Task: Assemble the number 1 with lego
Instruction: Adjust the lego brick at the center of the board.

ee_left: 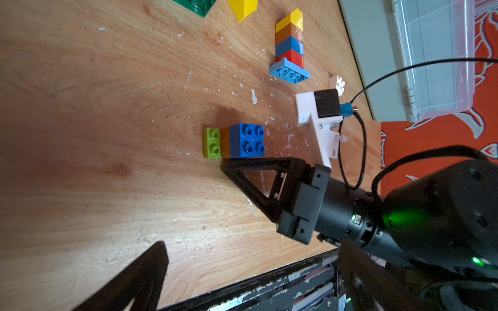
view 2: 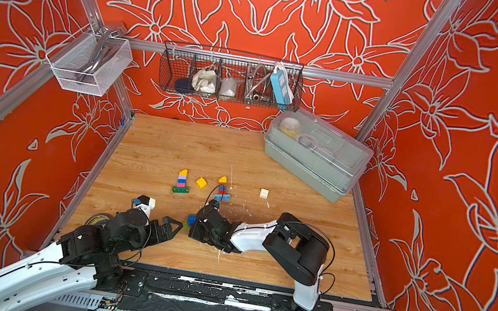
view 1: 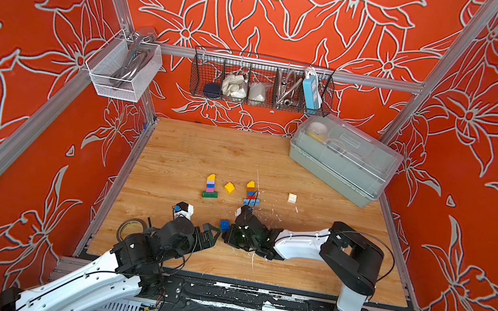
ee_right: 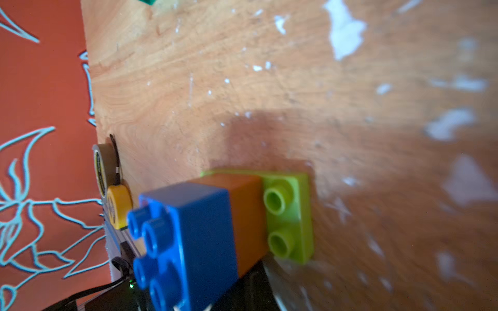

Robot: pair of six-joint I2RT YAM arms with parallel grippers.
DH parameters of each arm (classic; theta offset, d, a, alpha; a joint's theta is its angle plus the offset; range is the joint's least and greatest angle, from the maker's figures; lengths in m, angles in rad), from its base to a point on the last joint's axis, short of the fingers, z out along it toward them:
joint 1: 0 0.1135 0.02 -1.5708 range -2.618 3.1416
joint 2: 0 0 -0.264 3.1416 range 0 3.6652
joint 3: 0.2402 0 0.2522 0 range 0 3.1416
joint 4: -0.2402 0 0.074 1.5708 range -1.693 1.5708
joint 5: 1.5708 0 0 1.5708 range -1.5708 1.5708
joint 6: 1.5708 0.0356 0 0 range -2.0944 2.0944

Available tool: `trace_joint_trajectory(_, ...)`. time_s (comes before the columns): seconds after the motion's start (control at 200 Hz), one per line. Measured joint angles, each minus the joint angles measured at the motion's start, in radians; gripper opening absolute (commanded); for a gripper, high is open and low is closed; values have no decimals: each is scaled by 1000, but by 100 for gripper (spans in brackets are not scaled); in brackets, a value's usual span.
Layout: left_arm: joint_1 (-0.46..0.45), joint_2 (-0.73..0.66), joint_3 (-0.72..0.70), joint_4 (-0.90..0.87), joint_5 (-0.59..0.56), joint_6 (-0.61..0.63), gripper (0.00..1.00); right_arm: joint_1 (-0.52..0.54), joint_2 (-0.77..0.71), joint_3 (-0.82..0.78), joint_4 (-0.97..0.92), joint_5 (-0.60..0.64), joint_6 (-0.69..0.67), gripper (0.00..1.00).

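A small lego stack stands near the table's front: a blue brick (ee_left: 246, 140) on a brown one, on a lime plate (ee_left: 213, 142). In both top views its blue top (view 1: 224, 225) shows between the arms. My right gripper (ee_left: 225, 164) is shut with nothing in it, its tips right beside the stack (ee_right: 204, 237). My left gripper (view 1: 210, 237) is open, just left of the stack, and holds nothing. Farther back lie a yellow-topped column on a dark green plate (view 1: 211, 186), another on a light blue plate (view 1: 250, 194), a loose yellow brick (view 1: 229, 187) and a white brick (view 1: 292, 198).
A grey lidded box (view 1: 343, 158) fills the back right corner. A tape roll (view 1: 131, 227) lies by the left arm at the table's left edge. Wire baskets (view 1: 261, 81) hang on the back rail. White flecks dot the wood. The black front rail (view 1: 219, 286) borders the table.
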Motion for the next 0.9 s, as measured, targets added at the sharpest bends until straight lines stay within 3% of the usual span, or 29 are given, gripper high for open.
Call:
trace_joint_trajectory(0.115, 0, -10, 0, -19, -26, -30, 99, 0, -21, -32, 28, 8, 0, 2)
trace_joint_trajectory(0.23, 0, 20, 0, -21, -51, -71, 99, 0, -132, -95, -30, 40, -21, 8)
trace_joint_trajectory(0.27, 0, 53, 0, -18, -55, -87, 99, 0, -188, -105, -73, 64, -42, 15)
trace_joint_trajectory(0.38, 6, 194, 0, 38, -46, -125, 99, 0, -351, -105, -180, 143, -104, 47)
trace_joint_trajectory(0.546, 53, 416, 5, 132, 3, -113, 99, -1, -563, -140, -278, 301, -172, 64)
trace_joint_trajectory(0.686, 109, 494, 28, 200, 49, -52, 99, -5, -684, -224, -319, 416, -192, 69)
trace_joint_trajectory(0.901, 189, 555, 55, 313, 140, 54, 99, -15, -748, -259, -361, 509, -211, 72)
